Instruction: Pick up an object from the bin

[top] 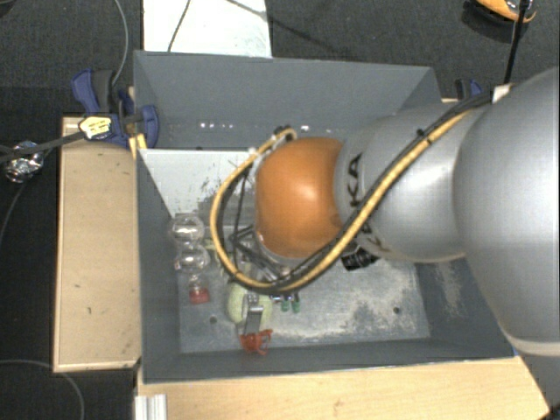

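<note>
The big silver arm (437, 191) reaches in from the right and covers much of the grey bin (289, 103), its orange wrist cover (297, 195) hanging low toward the front left. Beneath it the claw (254, 318) is down among the loose bits, just above a small red piece (255, 342) by the front wall and beside a pale green lump (237, 303). Whether the claw is apart or together I cannot tell from here. Two clear glassy things (187, 241) and another red scrap (199, 294) lie further left. Nothing looks lifted, so I'd say the grasp and the lift are not yet done.
</note>
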